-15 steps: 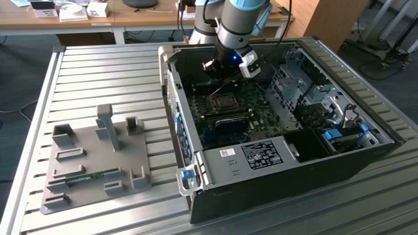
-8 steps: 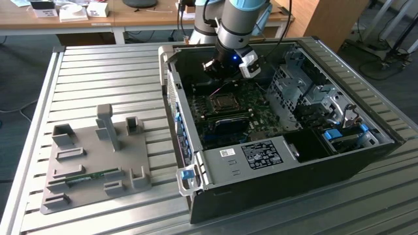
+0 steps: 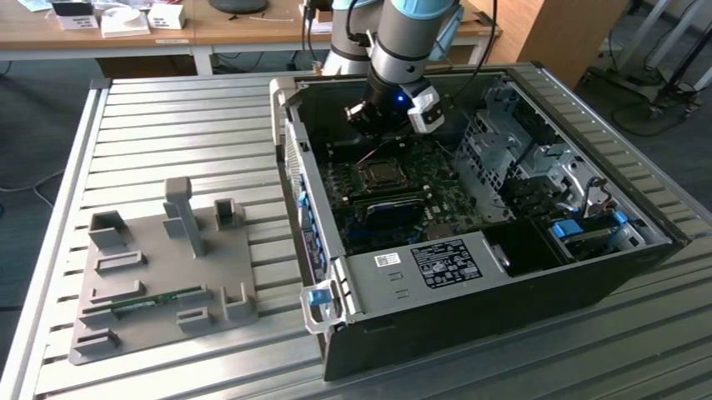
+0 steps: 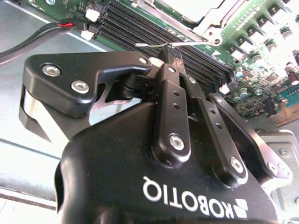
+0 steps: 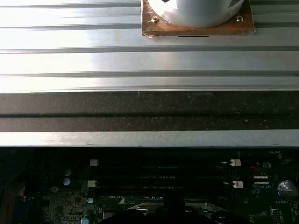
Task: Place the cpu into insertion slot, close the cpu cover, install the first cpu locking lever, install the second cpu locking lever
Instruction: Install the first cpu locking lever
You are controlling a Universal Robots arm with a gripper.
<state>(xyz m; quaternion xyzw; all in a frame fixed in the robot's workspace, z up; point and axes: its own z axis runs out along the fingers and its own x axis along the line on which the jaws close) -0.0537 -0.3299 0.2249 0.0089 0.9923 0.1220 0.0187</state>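
Over motherboard [image 4: 261, 51], your fingers [image 4: 170, 70] sit pinched narrow against thin locking lever [image 4: 148, 45]; cover [image 4: 205, 28] looks closed. Lever step likely underway; you need steady downward press to latch it.

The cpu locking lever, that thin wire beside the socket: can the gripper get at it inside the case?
Likely yes. The computer case lies open on top, the arm reaches down into it, and in the second wrist view the gripper's shut tips sit at the locking lever, nothing between them.
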